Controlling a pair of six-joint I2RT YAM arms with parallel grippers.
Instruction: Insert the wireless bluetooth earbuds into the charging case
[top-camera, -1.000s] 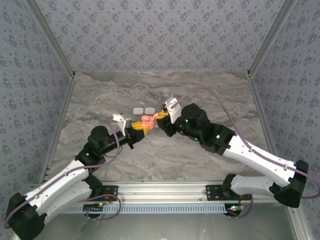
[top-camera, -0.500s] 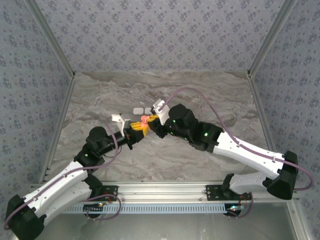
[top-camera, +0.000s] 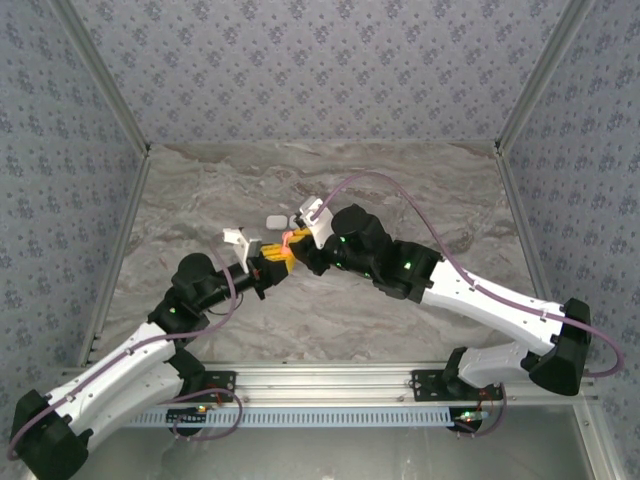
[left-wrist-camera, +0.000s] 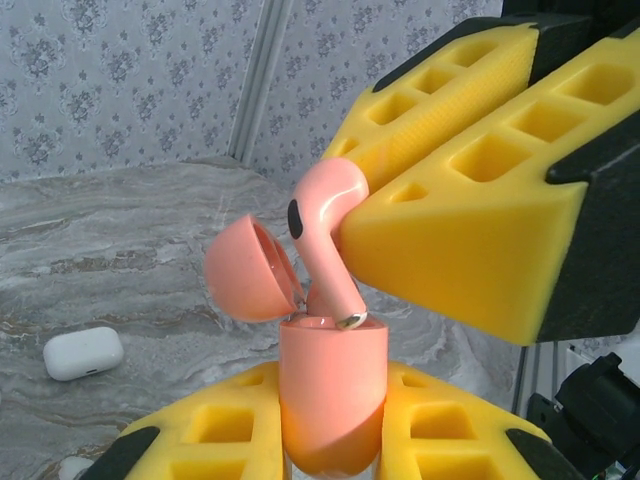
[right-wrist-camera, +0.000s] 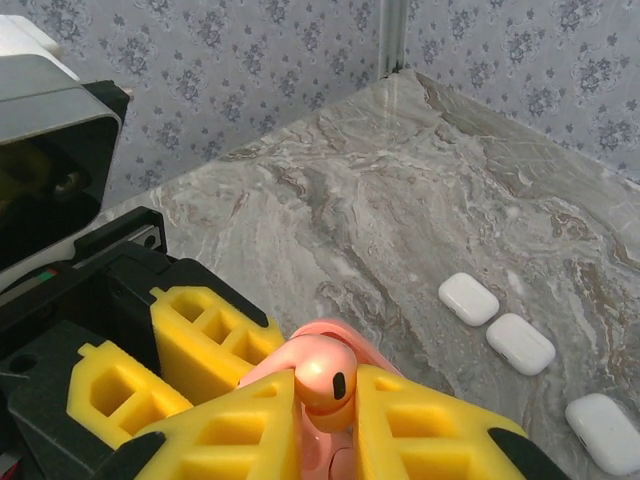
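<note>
The coral earbud (left-wrist-camera: 322, 215) hung nearly upright, bulb up, pinched at its head in the right gripper (right-wrist-camera: 322, 405), its metal stem tip at the mouth of the coral charging case (left-wrist-camera: 332, 400). The case stood upright in the left gripper (left-wrist-camera: 330, 432), its rounded lid (left-wrist-camera: 250, 283) swung open to the left.

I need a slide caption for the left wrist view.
Right fingers pinch a coral earbud, its stem at the mouth of the open coral case in the left fingers.
</note>
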